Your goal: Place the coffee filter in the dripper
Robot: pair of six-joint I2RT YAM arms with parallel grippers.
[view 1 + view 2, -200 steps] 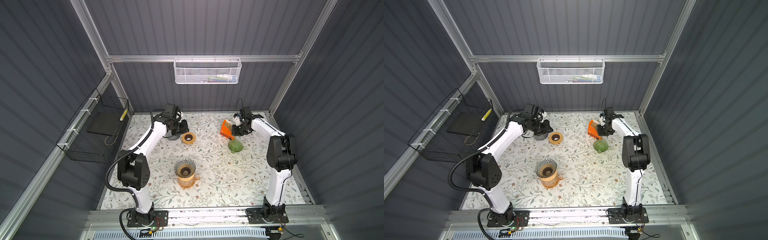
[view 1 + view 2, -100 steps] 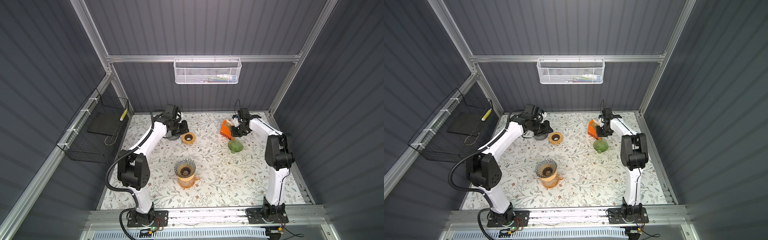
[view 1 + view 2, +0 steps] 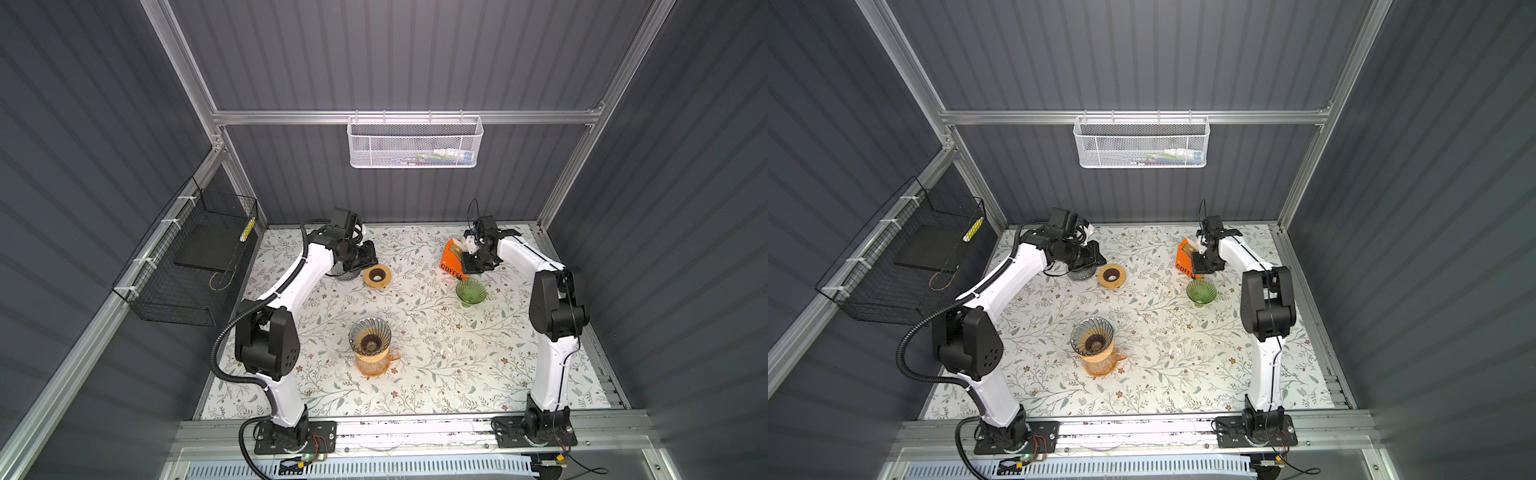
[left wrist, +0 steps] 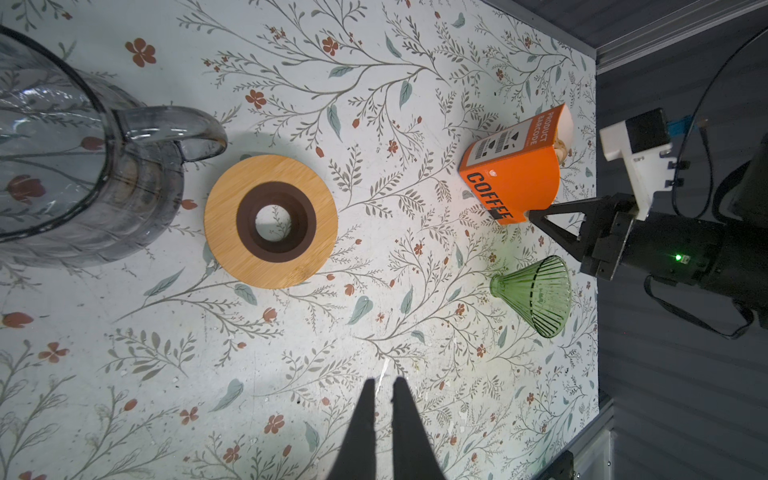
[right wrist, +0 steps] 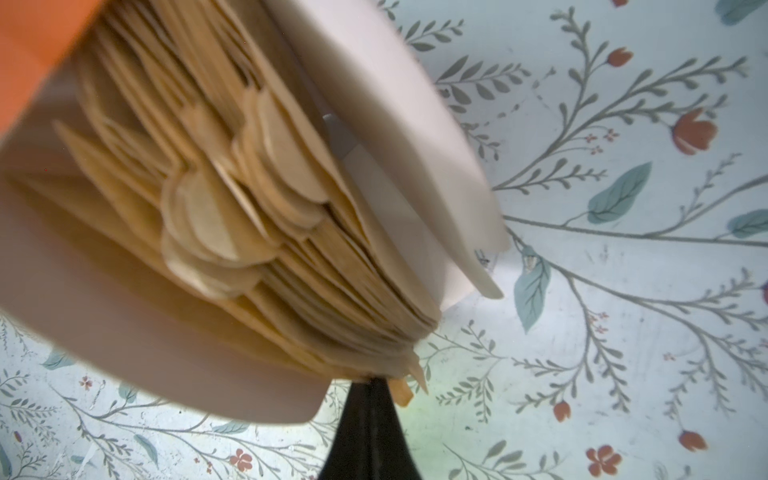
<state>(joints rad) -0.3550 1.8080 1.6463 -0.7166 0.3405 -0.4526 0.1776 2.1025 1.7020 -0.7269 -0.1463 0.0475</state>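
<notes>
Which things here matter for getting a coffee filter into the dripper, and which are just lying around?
For the job: coffee filters in the orange filter box; green glass dripper; right gripper, closed at the stack's corner; possibly the grey dripper on the amber server.
Lying about: wooden ring; grey glass jug; white mesh basket; black wire basket.

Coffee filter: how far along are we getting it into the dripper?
Done: right claw is at the orange box, shut at a corner of the filter stack. In hand: it seems to pinch one coffee filter, not yet pulled out. Remaining: draw it free and seat it; green dripper and grey dripper look empty.
</notes>
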